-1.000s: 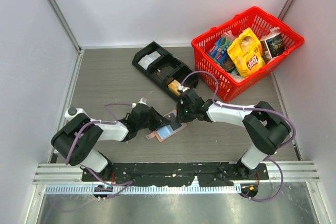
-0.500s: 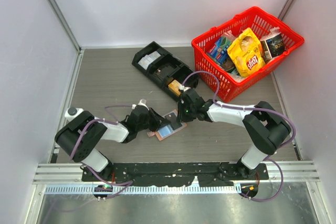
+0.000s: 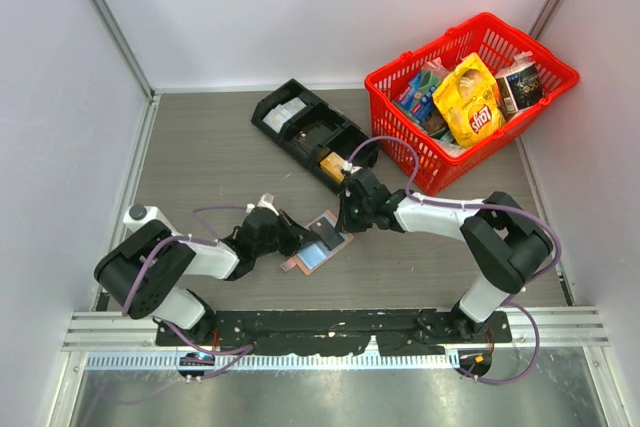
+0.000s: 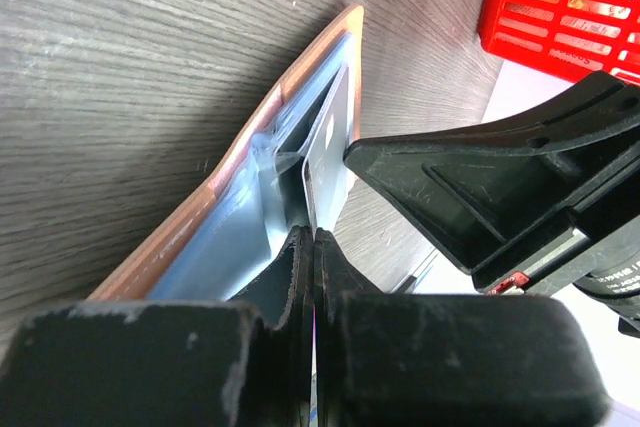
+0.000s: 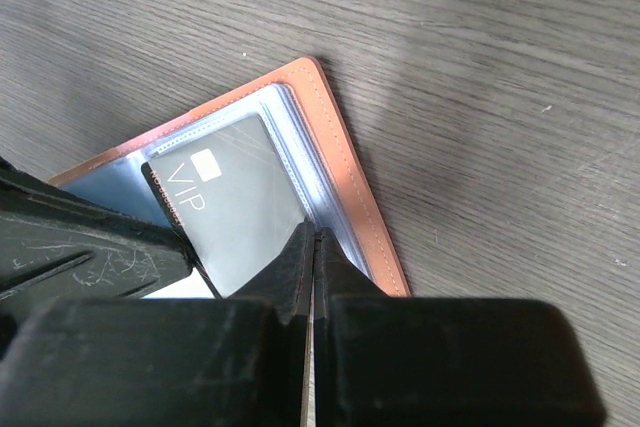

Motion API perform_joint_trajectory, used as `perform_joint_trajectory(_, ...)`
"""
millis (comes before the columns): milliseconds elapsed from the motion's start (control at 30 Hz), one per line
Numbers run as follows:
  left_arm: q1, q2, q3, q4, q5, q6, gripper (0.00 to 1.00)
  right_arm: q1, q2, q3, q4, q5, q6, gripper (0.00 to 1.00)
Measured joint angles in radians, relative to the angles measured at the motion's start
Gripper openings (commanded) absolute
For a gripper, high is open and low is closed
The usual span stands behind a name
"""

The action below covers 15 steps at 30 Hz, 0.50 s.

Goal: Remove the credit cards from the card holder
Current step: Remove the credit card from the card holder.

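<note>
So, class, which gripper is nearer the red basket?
Right. The right gripper sits at the card holder's basket-side edge, close to the red basket; the left gripper is at the holder's opposite side, farther away.

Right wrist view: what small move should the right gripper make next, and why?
Probably none: keep the right gripper still, steadying the holder while the left gripper slides the dark grey VIP card out of its clear sleeve. That gripper looks shut at the clear sleeve's edge in the open salmon-pink leather-like card holder, the left gripper looks shut on the card's edge, and the card sits mostly inside.
</note>
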Motion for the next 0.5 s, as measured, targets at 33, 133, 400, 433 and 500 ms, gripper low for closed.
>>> perform_joint_trajectory(33,0.0,-0.009,-0.002,-0.009,-0.002,0.001,0.0,-0.002,0.0,0.0,0.0,-0.002,0.001,0.01)
perform_joint_trajectory(133,0.0,-0.038,-0.005,-0.049,-0.003,0.005,0.0,-0.006,0.003,0.0,0.001,-0.005,0.009,0.01)
perform_joint_trajectory(400,-0.001,-0.077,-0.005,-0.152,-0.012,0.024,0.18,-0.013,0.004,0.0,0.001,-0.016,0.021,0.02)
perform_joint_trajectory(433,-0.001,-0.077,-0.005,-0.156,-0.012,0.027,0.2,-0.014,0.004,0.0,0.001,-0.019,0.021,0.03)
perform_joint_trajectory(500,-0.001,-0.077,-0.004,-0.159,-0.011,0.031,0.22,-0.015,0.004,0.0,0.001,-0.022,0.021,0.06)
